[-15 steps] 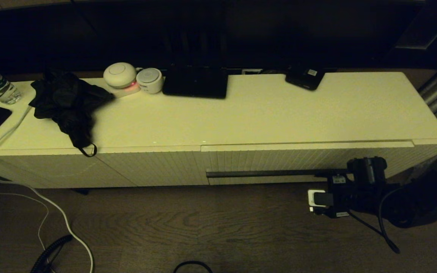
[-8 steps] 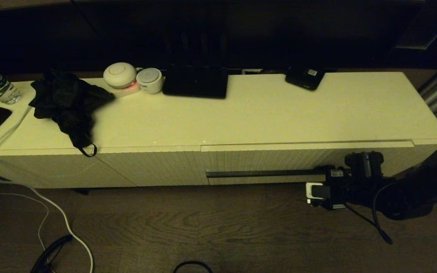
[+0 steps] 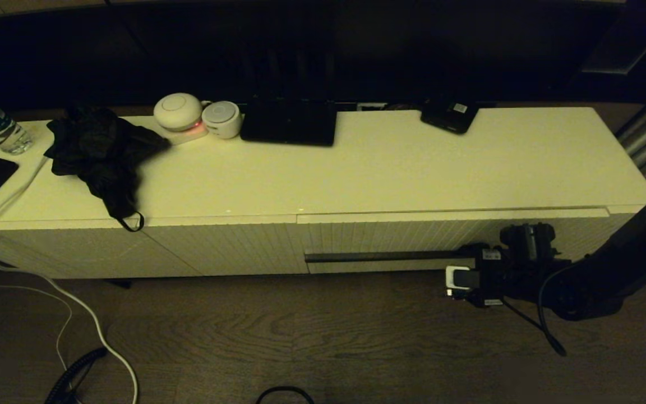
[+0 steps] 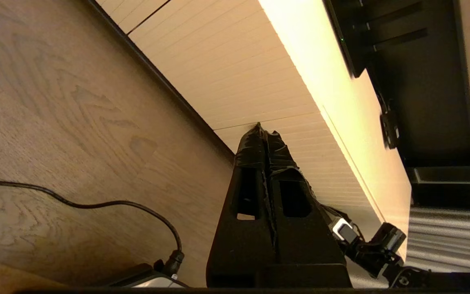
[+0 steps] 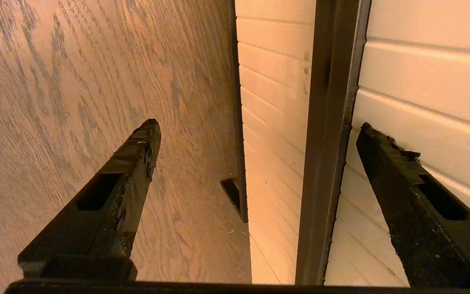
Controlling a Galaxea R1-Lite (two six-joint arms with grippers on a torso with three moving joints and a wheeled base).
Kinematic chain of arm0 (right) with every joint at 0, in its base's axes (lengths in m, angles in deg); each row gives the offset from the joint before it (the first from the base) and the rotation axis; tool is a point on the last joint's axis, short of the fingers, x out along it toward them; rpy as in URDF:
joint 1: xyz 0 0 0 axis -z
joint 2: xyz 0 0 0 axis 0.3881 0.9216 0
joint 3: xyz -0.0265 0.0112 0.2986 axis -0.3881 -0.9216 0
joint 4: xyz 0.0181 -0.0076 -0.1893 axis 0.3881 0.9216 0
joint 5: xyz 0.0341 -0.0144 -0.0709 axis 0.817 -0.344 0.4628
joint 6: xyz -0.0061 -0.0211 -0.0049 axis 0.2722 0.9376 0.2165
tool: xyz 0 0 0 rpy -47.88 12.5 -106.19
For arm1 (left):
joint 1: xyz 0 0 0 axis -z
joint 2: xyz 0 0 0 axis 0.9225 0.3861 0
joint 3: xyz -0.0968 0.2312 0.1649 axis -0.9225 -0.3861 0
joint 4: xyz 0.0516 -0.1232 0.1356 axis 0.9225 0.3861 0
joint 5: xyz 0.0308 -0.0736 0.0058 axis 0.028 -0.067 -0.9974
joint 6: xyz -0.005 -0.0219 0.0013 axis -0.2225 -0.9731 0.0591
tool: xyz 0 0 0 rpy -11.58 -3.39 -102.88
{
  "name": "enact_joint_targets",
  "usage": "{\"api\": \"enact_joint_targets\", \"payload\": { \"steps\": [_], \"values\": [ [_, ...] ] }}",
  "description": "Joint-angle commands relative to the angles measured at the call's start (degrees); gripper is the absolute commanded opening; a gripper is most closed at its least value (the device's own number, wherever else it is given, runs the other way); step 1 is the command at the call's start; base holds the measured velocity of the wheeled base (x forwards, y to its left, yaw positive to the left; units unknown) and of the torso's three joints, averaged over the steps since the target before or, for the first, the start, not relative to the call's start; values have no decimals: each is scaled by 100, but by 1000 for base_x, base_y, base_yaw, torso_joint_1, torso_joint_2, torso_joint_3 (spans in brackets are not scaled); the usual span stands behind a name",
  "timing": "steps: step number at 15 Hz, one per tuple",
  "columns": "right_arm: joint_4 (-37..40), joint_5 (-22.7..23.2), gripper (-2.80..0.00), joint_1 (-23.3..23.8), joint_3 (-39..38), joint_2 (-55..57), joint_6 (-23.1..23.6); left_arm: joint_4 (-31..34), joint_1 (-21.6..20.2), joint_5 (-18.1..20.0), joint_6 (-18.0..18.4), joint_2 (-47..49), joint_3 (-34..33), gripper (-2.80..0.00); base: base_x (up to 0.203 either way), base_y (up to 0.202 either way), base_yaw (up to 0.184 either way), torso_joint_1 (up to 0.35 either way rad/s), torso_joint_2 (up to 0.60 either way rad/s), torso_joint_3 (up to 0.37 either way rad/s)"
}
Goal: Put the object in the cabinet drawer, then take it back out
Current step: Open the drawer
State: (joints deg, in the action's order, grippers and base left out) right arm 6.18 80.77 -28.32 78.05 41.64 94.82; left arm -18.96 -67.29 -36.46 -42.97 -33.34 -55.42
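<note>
I am holding my right gripper [image 5: 255, 126] wide open and empty at the front of the cabinet drawer [image 3: 413, 238], with the long dark handle strip [image 5: 324, 143] passing between my fingers; one finger [image 5: 398, 171] is lying against the ribbed white front and the other finger [image 5: 137, 151] is hanging over the wooden floor [image 3: 300, 336]. The drawer is shut, flush with the cabinet. The handle is running level along the drawer face, its long axis stretching away from my gripper toward my left side. I judge it thin, rigid and smooth, so I should be closing squarely across the strip near this end and pulling straight out. The small clear bottle I am meant to store is at the far left end of the cabinet top, beside the phone. My left gripper [image 4: 264, 132] is hanging low, fingers pressed together, holding nothing.
</note>
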Motion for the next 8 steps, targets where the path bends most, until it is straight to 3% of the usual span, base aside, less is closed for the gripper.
{"api": "enact_joint_targets", "payload": {
  "steps": [1,8],
  "values": [
    [-29,-7,0,-17,-161,4,38,-1,0,-3,-34,-9,0,-280,0,0,0,0,0,0],
    [-29,2,0,-40,-483,-63,-4,-1,0,-3,-34,-9,0,-280,0,0,0,0,0,0]
  ]
}}
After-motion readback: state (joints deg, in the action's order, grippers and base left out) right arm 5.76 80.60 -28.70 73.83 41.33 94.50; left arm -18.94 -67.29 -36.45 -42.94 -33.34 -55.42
